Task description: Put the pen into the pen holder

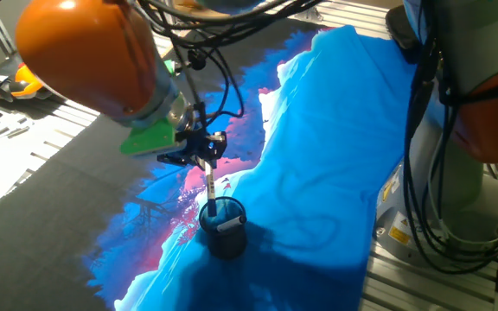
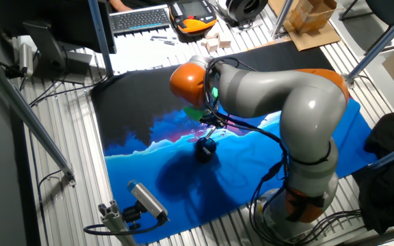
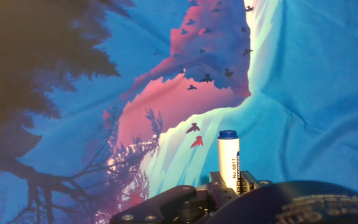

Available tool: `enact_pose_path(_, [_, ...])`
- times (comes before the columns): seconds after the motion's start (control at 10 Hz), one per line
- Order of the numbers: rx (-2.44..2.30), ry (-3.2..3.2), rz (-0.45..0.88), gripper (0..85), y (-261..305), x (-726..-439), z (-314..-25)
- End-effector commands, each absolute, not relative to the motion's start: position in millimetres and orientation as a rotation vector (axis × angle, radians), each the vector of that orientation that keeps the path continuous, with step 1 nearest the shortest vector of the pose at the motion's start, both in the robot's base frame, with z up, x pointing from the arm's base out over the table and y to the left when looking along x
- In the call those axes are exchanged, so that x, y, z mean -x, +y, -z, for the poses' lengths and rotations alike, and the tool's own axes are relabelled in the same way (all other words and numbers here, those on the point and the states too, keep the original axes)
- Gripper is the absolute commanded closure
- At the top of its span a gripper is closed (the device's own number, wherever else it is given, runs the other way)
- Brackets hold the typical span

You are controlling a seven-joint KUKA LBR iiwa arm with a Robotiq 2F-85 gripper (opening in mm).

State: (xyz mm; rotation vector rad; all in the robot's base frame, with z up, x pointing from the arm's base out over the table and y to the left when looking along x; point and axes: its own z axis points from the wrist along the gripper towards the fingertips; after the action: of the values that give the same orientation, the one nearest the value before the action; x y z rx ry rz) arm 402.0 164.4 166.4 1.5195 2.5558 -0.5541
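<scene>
while the gripper (image 1: 204, 155) pinches the pen (image 1: 210, 186) upright, its lower end dips past the pen holder (image 1: 223, 226) rim; the fingertips stay hard to make out.

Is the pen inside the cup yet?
Partly. The pen stands upright, lower end dipping into the pen holder, top gripped by the fingers.

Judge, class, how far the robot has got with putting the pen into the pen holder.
Done: the pen is picked up, gripped upright in the pincer. In hand: its lower end sits at the rim of the pen holder, so it is lined up and seemingly just entering. A short white stick already lies in the cup. Left: lower further, open the pincer, withdraw.
</scene>
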Motion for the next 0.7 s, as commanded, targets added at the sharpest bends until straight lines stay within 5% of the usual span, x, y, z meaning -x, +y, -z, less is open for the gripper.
enact_pose_path(0.0, [-1.529,2.562,0.531,85.0,164.4,-402.0,-166.6])
enact_pose_path(0.6, [-1.512,2.617,0.46,85.0,164.4,-402.0,-166.6])
